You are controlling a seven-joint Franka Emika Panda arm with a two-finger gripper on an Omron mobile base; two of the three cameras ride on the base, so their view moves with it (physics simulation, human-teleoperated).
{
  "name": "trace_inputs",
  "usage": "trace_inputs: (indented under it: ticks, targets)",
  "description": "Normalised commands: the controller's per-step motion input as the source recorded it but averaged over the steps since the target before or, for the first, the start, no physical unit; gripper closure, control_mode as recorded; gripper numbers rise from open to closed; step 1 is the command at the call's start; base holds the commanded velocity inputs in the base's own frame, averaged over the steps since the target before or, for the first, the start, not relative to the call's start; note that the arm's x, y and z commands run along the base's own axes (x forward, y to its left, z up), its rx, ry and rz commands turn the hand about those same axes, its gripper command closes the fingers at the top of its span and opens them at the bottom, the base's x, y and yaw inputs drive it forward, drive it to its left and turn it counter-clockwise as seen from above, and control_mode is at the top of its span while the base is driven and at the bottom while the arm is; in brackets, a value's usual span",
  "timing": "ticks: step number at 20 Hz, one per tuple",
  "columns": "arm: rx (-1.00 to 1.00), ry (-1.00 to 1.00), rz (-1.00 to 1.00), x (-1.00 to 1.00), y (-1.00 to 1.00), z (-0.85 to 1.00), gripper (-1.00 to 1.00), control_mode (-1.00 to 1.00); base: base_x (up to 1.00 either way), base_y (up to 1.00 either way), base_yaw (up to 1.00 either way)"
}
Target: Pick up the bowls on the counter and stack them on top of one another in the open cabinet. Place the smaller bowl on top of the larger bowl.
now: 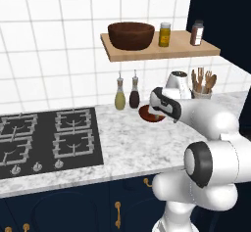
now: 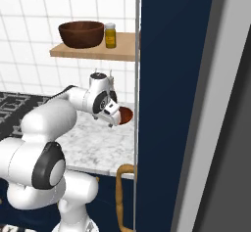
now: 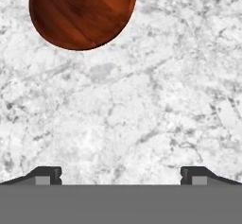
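Note:
The larger bowl [image 1: 131,34] [image 2: 81,33], deep and dark brown, stands on the open cabinet's tan shelf board [image 1: 162,53] [image 2: 93,53]. The smaller bowl [image 1: 147,113] [image 2: 126,114] [image 3: 82,11], reddish-brown and shallow, rests on the marbled counter [image 1: 132,145] below the shelf. My gripper [image 3: 121,173] hangs open over bare counter just beside that bowl, nothing between its fingertips. In the hand view the bowl lies at the top left, beyond the fingertips. My white hand partly covers the bowl in the left base view.
Two oil bottles [image 1: 120,96] [image 1: 134,95] stand against the tiled wall behind the small bowl. A utensil holder [image 1: 202,88] sits to the right. Two jars [image 1: 164,34] [image 1: 196,33] share the shelf. The black hob [image 1: 46,140] lies left.

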Motion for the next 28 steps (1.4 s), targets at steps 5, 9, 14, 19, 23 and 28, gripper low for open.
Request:
trace_inputs:
  ticks: [5, 9, 14, 19, 23, 28]
  targets:
    - [0.04, -0.01, -0.05, 0.43, -0.36, -0.04, -1.0, -1.0, 0.0, 0.0, 0.0]
    - [0.08, 0.0, -0.08, 0.84, -0.18, -0.11, -1.0, -1.0, 0.0, 0.0, 0.0]
    - [0.01, 0.0, -0.03, 0.44, -0.06, -0.16, -1.0, -1.0, 0.0, 0.0, 0.0]
    - [0.0, 0.0, 0.0, 0.12, -0.13, -0.24, -1.0, -1.0, 0.0, 0.0, 0.0]
    - [0.0, 0.0, 0.0, 0.16, -0.04, -0.54, -1.0, -1.0, 0.0, 0.0, 0.0]
    - [0.0, 0.0, 0.0, 0.12, -0.07, -0.19, -1.0, -1.0, 0.0, 0.0, 0.0]
